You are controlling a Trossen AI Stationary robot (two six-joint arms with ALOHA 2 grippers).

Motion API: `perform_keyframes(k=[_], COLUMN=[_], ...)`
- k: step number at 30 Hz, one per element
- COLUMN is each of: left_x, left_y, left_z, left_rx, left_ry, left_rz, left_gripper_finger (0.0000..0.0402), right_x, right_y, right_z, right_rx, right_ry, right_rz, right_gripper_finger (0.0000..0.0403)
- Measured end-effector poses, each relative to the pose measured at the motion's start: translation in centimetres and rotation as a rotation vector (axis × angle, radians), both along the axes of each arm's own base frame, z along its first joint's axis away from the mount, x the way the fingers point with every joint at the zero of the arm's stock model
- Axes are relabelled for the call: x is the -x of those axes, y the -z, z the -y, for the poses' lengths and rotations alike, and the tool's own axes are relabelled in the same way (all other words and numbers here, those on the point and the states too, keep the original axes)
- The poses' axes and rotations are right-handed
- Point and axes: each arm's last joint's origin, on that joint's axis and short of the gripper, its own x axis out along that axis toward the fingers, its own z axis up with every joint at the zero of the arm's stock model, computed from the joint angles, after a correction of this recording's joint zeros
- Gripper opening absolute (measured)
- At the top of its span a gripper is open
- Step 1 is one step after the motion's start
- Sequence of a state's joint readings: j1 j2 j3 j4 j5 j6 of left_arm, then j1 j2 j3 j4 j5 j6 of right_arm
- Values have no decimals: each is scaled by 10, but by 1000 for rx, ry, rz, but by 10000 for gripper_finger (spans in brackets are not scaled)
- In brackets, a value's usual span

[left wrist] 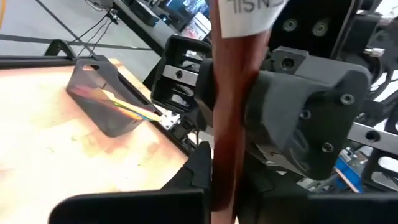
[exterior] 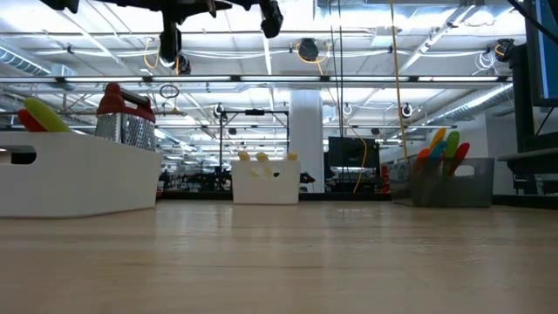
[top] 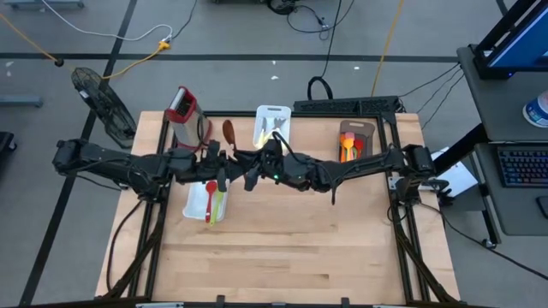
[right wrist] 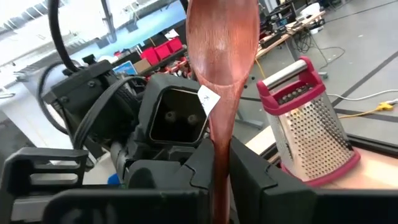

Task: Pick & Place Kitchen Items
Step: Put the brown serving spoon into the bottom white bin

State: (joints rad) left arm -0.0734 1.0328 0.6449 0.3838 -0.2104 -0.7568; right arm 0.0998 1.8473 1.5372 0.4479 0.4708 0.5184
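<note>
Your two grippers meet above the table's [top: 282, 257] middle, the left gripper [top: 224, 161] and right gripper [top: 250, 171] both closed on one spoon [right wrist: 221, 74] between them. Behind the left gripper stands the grater [top: 183, 109]; in front of it lies a tray [top: 195, 205] with utensils [top: 211, 198] in it. Behind the right gripper sits a second tray [top: 272, 115]. Well to its right, a third tray [top: 364, 130] holds more utensils [top: 347, 147].
</note>
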Motion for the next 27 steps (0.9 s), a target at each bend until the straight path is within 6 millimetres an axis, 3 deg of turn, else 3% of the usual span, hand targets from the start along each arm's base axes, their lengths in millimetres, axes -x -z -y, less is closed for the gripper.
perform_keyframes(k=[3,13,21,27], left_x=[0,0,8,24], left_y=[1,7,14,11], left_z=[0,3,4,1], left_rx=[1,38,59,73], left_ry=[2,40,40,-10], left_rz=[-14,-70,-170,-220], left_gripper_finger=[23,21,21,21], right_x=[0,-1,5,8], right_y=[1,5,16,23], right_z=[0,-2,-8,-13], right_rx=[2,12,-44,-32], right_ry=[3,-73,-123,-138], right_rz=[-12,-55,-211,-304], right_gripper_finger=[29,121,147,155])
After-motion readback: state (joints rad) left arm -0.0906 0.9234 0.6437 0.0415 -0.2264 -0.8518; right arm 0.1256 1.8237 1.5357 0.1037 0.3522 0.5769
